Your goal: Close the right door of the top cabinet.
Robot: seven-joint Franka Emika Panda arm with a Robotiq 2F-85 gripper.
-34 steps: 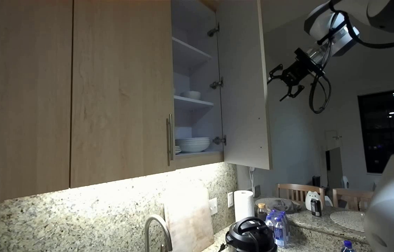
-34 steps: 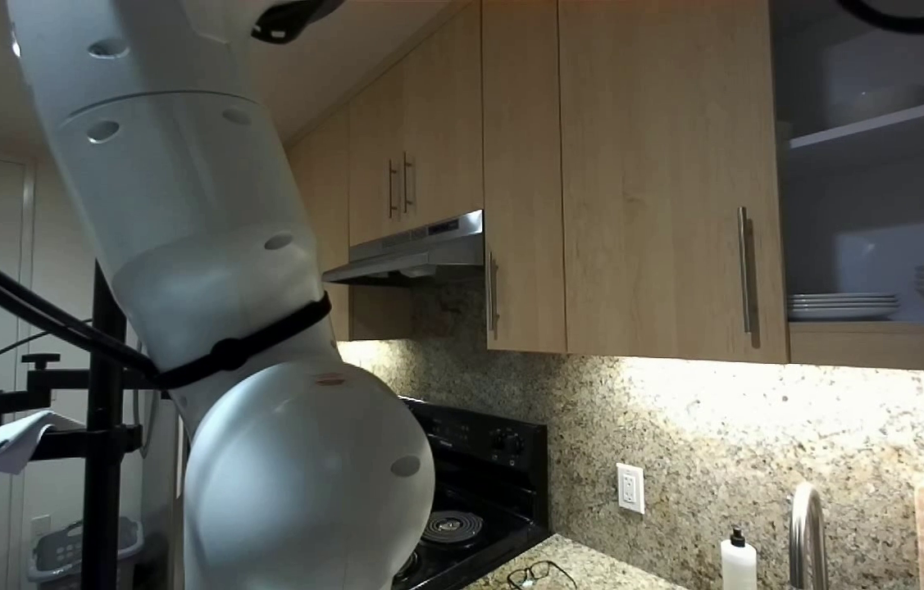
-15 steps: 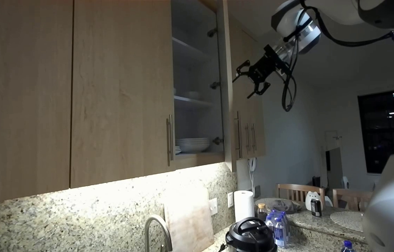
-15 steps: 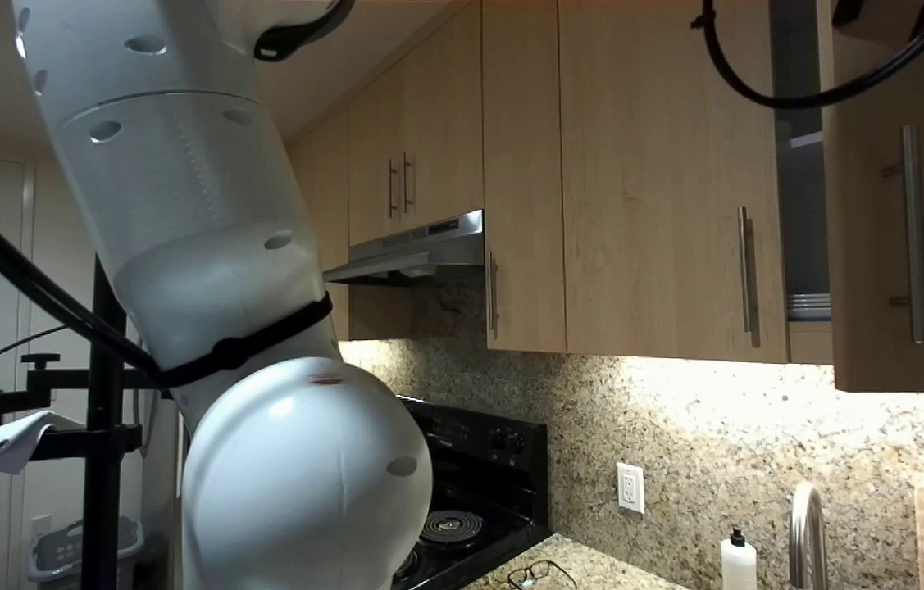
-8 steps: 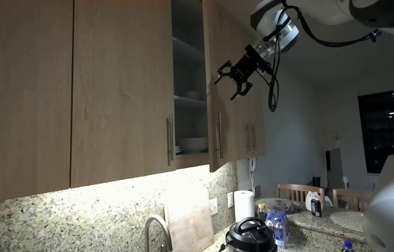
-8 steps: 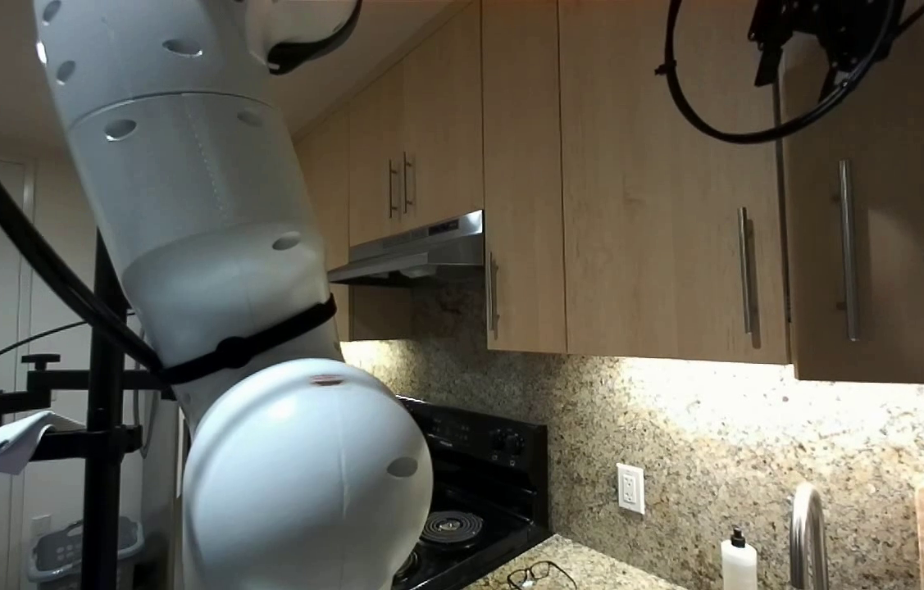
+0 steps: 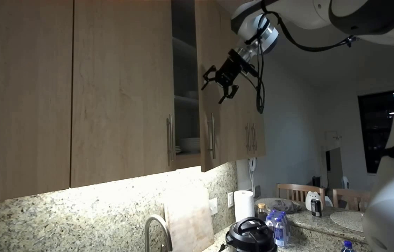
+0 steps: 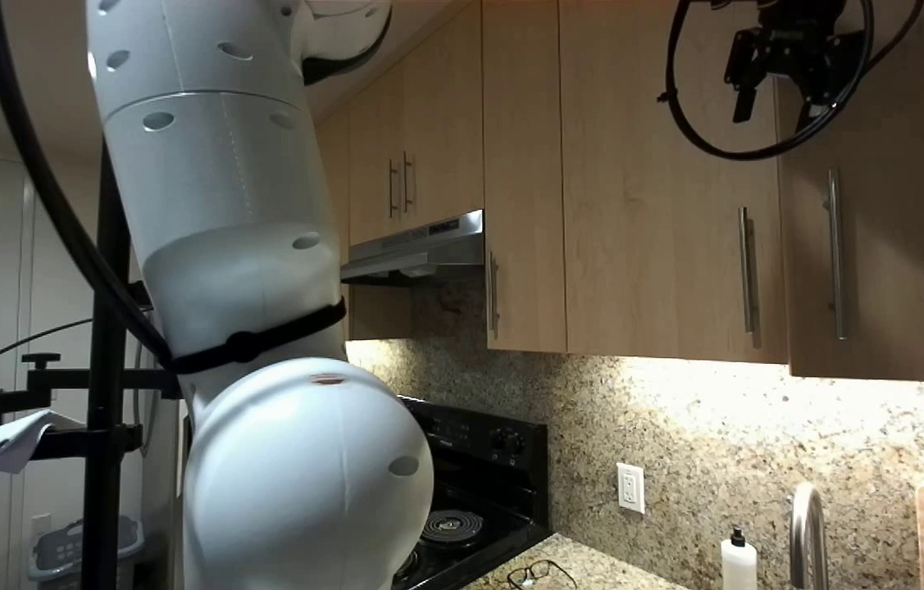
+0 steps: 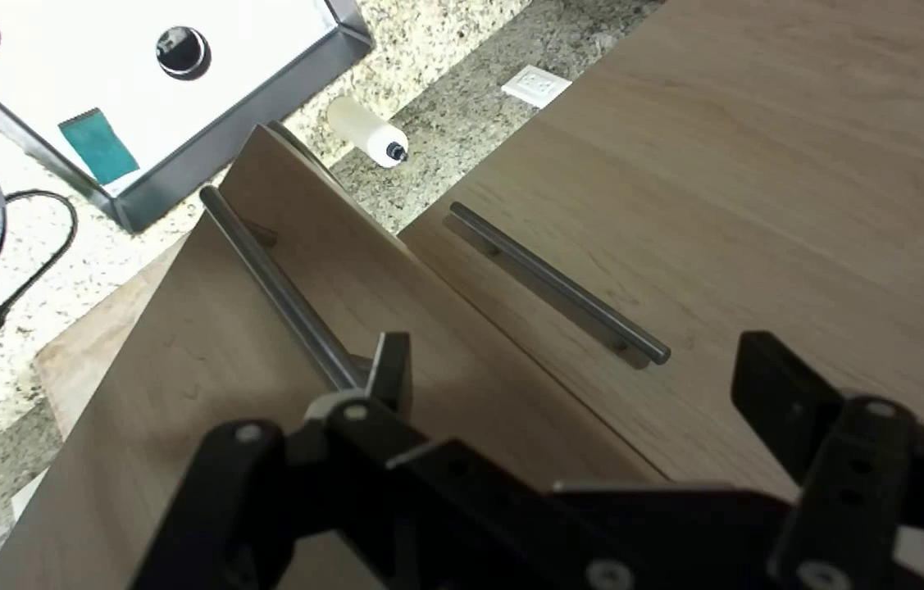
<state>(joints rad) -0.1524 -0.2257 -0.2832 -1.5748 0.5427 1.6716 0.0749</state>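
Nearest in the wrist view, the gripper [image 9: 576, 377] is gaping, its fingers [image 9: 392, 369] standing well apart, one overlapping the end of a bar handle [image 9: 281, 291]; whether it is touching, I cannot tell. That handle is jutting from the right door [image 7: 206, 105], which is standing ajar: in an exterior view, the top cabinet [image 7: 187, 161] is showing stacked white dishes [image 7: 190, 144] through the gap, while in an exterior view the door's outer face [image 8: 912, 270] is covering them. Farther off, only the wrist view is showing the sink basin [image 9: 306, 75] and only an exterior view the stove [image 8: 494, 471].
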